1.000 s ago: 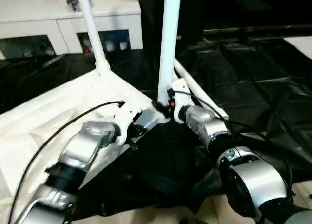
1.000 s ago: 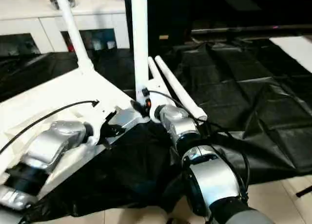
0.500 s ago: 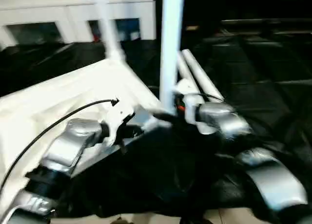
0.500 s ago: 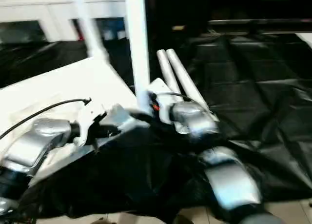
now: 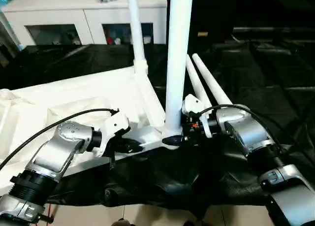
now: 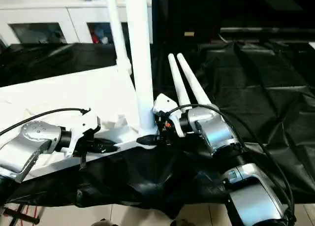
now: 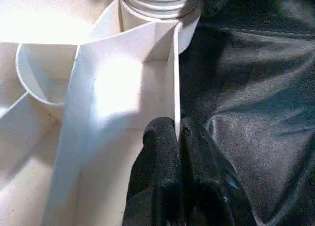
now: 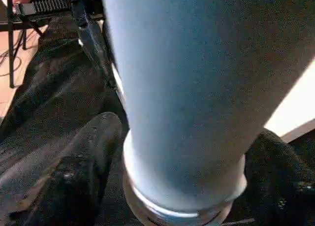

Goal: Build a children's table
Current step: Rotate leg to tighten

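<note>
The children's table top lies upside down on the black cloth. One white leg stands upright in the near corner socket. Another leg stands in the far corner. Two loose legs lie side by side on the cloth behind my right arm. My left gripper is shut on the top's thin rim wall just beside the near socket. At the foot of the near leg, my right gripper has one black finger on each side, against its collar.
The black-draped work table stretches right and back. Its front edge drops to the pale floor under my forearms. A white glass-door cabinet stands behind. A black cable loops over my left forearm.
The camera has swung and the whole picture has shifted. Both grippers stay at the near corner, the left still pinching the rim and the right still at the leg's foot.
</note>
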You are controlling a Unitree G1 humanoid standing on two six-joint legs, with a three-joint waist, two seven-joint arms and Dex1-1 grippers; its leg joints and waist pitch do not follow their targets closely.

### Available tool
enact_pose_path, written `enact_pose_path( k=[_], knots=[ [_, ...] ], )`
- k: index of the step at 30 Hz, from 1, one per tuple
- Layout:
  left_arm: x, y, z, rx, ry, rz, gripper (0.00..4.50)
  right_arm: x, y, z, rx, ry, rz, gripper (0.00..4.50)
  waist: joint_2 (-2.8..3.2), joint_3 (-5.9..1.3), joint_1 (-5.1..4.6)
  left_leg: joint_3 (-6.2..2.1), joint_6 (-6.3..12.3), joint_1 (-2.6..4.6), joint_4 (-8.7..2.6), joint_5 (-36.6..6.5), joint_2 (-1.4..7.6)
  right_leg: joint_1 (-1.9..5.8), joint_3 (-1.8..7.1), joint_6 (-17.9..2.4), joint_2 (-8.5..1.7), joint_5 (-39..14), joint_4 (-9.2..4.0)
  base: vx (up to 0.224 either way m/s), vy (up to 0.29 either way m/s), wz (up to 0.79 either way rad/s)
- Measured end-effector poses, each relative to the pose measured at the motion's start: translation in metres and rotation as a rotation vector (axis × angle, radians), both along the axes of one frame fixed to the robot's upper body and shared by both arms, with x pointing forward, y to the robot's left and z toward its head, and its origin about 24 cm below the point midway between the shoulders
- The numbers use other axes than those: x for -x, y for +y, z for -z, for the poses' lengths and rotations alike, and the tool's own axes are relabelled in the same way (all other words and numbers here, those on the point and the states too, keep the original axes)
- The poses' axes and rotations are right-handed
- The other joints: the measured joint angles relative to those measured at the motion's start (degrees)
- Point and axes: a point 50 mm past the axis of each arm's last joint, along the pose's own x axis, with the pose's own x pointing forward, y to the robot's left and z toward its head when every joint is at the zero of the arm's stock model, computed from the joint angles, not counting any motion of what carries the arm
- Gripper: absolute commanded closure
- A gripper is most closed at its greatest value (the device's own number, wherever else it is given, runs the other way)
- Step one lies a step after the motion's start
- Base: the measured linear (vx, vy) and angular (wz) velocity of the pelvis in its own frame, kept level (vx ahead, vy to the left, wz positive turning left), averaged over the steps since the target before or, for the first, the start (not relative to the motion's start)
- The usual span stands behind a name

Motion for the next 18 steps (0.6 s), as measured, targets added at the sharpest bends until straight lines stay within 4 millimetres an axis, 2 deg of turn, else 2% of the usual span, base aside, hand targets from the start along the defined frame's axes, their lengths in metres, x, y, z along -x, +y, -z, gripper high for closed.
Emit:
enact_pose_path(
  k=[6,12,16,18],
  knots=[
    [0.000,0.001,0.000,-0.001,0.004,-0.002,4.50,0.000,0.002,0.001,-0.001,0.006,0.012,1.65,-0.02,-0.01,0.00,-0.02,-0.08,-0.08,-0.01,0.12,0.00,-0.01,0.00,0.09,0.00,0.01,0.05,0.000,0.000,0.00],
    [0.000,0.003,0.002,0.001,0.008,-0.012,4.50,0.000,0.003,0.002,-0.007,0.014,0.022,1.74,-0.03,-0.03,-0.03,-0.01,-0.06,-0.10,0.00,0.13,0.00,-0.01,0.01,0.09,0.00,0.00,0.06,0.000,0.000,0.00],
    [-0.007,0.000,0.010,0.009,-0.002,-0.138,4.50,-0.006,0.008,0.013,-0.031,0.010,0.183,1.75,-0.04,-0.14,-0.15,0.01,-0.09,-0.02,0.00,0.17,-0.01,0.05,0.05,0.12,0.00,-0.01,0.06,0.000,0.000,0.00],
    [-0.019,-0.013,0.015,0.029,-0.022,-0.275,4.50,-0.018,0.012,0.020,-0.055,-0.006,0.401,1.76,0.06,-0.32,-0.33,0.04,-0.12,0.17,0.01,0.18,-0.02,0.30,0.07,0.18,-0.01,-0.04,0.01,0.000,0.000,0.00]
  ],
)
